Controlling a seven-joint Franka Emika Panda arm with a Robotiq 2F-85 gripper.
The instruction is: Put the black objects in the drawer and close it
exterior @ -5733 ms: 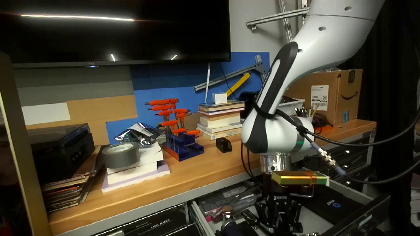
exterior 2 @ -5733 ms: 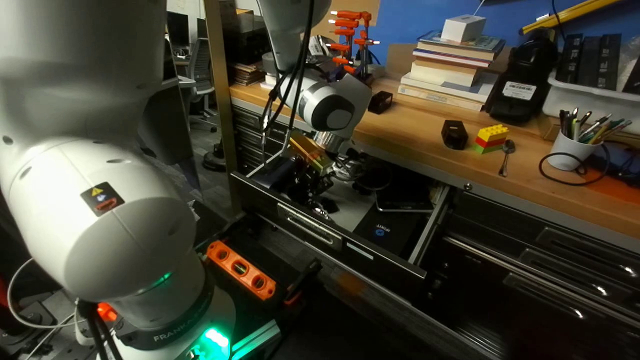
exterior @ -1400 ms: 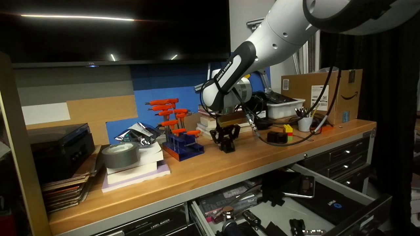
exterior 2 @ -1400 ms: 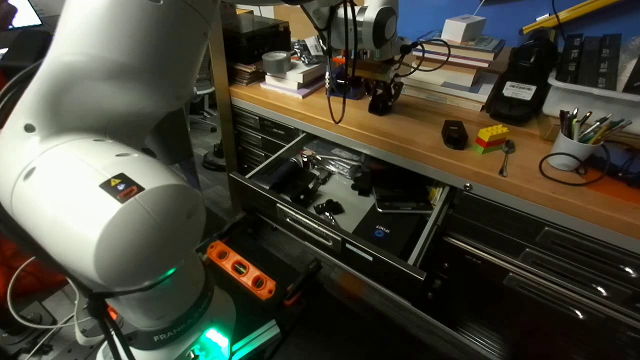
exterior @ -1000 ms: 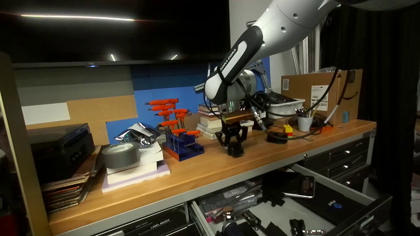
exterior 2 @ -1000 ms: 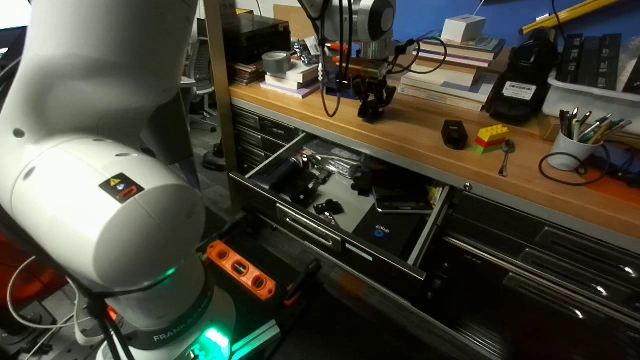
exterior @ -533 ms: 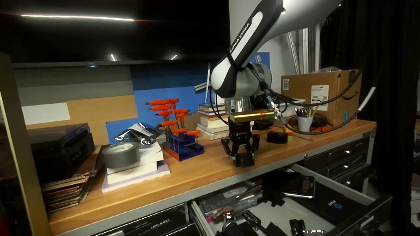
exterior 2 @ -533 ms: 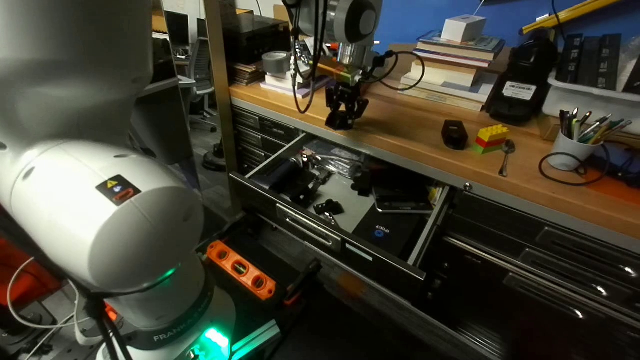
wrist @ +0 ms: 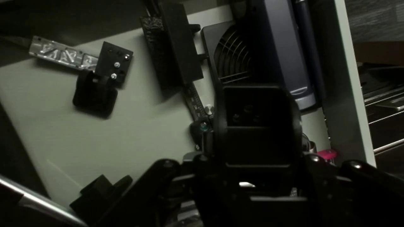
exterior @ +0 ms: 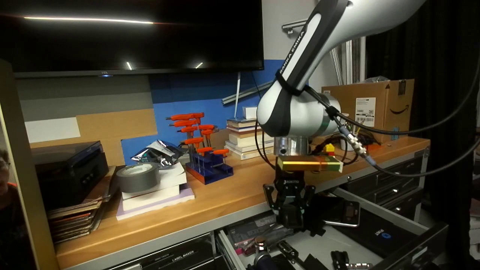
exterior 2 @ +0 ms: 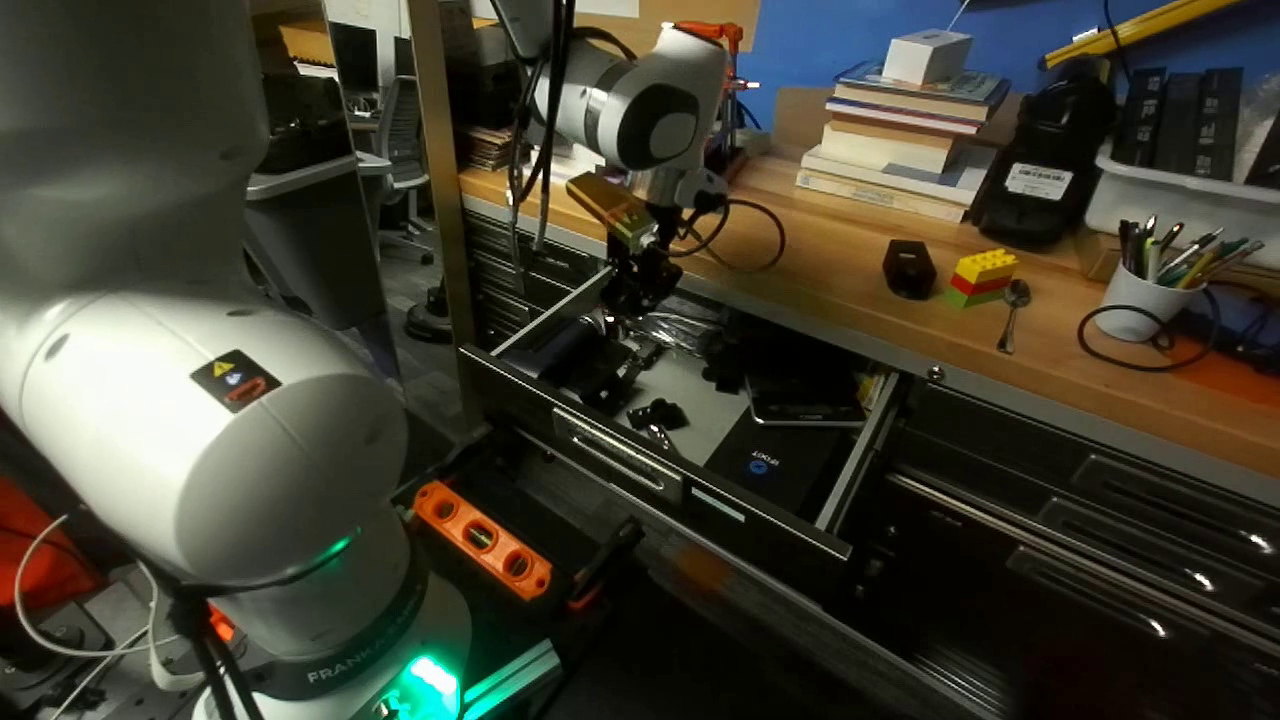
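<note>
Off the bench (exterior: 228,190), has carried the black block (wrist: 258,145) over the drawer (exterior: 326,243), lower right, clamped in the closed-in gripper (exterior: 290,210); probably leaves a second block (exterior 2: 908,270) to fetch.

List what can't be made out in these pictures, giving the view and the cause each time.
Where the fingers touch the held black block: wrist view, black merges with black.
Black block on the bench: in an exterior view, mostly hidden behind the gold bar above the fingers.
Drawer front: in an exterior view, partly cut off by the bottom edge.
Print on the white tag: in an exterior view, too small to read.
</note>
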